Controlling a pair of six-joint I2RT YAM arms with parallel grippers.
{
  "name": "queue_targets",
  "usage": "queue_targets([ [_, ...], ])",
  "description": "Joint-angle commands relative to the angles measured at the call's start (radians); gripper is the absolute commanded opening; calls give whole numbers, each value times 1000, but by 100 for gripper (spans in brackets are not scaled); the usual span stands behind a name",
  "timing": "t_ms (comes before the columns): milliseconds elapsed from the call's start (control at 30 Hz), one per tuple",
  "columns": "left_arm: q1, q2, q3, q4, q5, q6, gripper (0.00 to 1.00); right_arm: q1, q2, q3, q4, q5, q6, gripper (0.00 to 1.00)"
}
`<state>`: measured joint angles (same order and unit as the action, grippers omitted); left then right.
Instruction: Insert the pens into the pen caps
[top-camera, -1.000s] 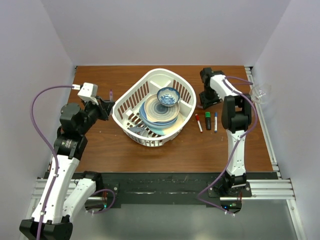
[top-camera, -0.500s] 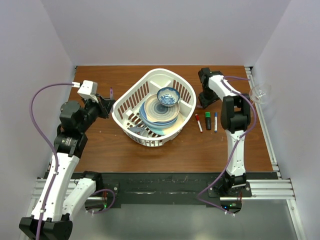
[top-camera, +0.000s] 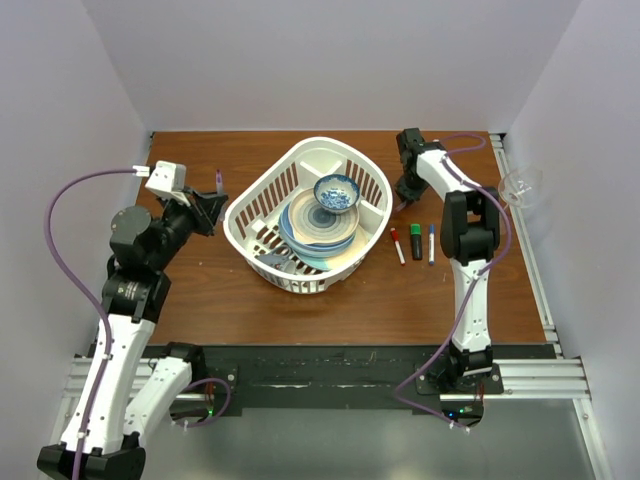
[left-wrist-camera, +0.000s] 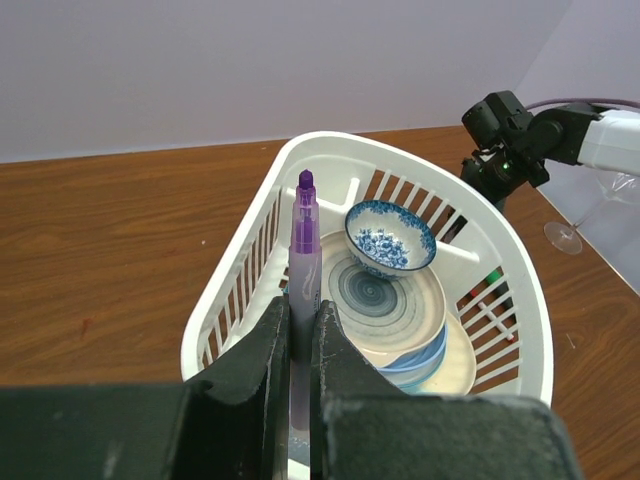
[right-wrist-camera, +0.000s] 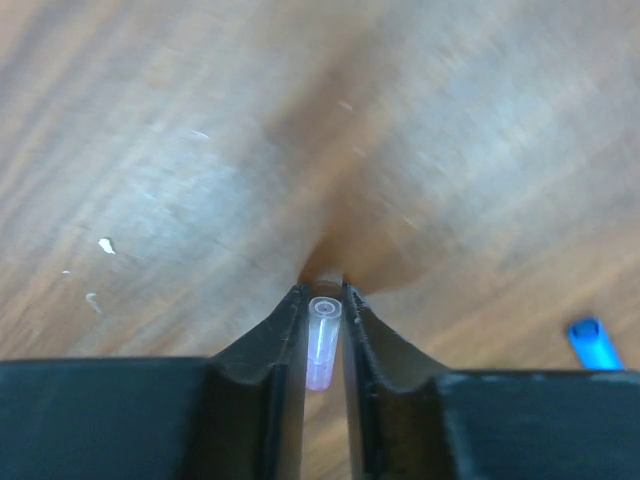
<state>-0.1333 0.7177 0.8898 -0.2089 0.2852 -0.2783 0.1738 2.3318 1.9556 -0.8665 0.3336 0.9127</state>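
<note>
The purple pen (left-wrist-camera: 304, 250) stood straight up, purple tip on top. My left gripper (left-wrist-camera: 300, 325) pinched it low on its barrel, up off the table (top-camera: 200, 290), at about 9 o'clock from the white basket (top-camera: 243, 205). The little see-through cap (right-wrist-camera: 322, 345) was between my right gripper's open fingers, not yet gripped, close over the wood at about 2 o'clock from the basket. I could not tell if it touched. Three other pens (top-camera: 416, 241) lay at 3 o'clock and looked capped. I judged the step was bringing pen and cap together. Next the cap's open end had to face the tip, line up and push on.
</note>
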Motion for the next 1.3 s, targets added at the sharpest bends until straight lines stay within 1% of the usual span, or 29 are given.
queue_targets([
  [0,-3,-20,60,19,11,-19,0,-14,43,49,44,22,-129,28],
  [33,-5,-21,61,19,6,-24,0,-13,34,43,46,22,-124,32],
  [133,-3,-17,77,14,0,-28,0,-14,-3,-4,69,1,-83,39],
  [167,-3,-14,81,17,5,-32,0,-13,-3,-21,66,-14,-39,44],
  [300,-5,-15,90,23,17,-44,0,-13,32,29,6,-27,14,44],
  [400,-5,-18,89,19,17,-48,0,-11,34,39,-45,-45,70,43],
  [500,-5,-26,90,23,29,-52,0,-11,11,2,-61,-50,118,42],
  [633,-3,-32,90,29,28,-56,0,-7,4,0,-97,-56,176,41],
  [767,-5,-40,93,28,31,-62,0,4,27,45,-144,-50,207,38],
  [833,-5,-44,95,20,31,-61,0,7,35,54,-155,-80,218,37],
  [1000,-5,-50,109,9,34,-50,0,16,70,86,-212,-79,239,36],
  [1100,-5,-50,123,-3,32,-41,0,16,70,74,-238,-67,253,36],
  [1200,-5,-50,136,-17,31,-30,0,16,55,39,-192,-59,242,32],
  [1267,-5,-54,139,-27,26,-24,0,18,49,28,-164,-38,212,21],
])
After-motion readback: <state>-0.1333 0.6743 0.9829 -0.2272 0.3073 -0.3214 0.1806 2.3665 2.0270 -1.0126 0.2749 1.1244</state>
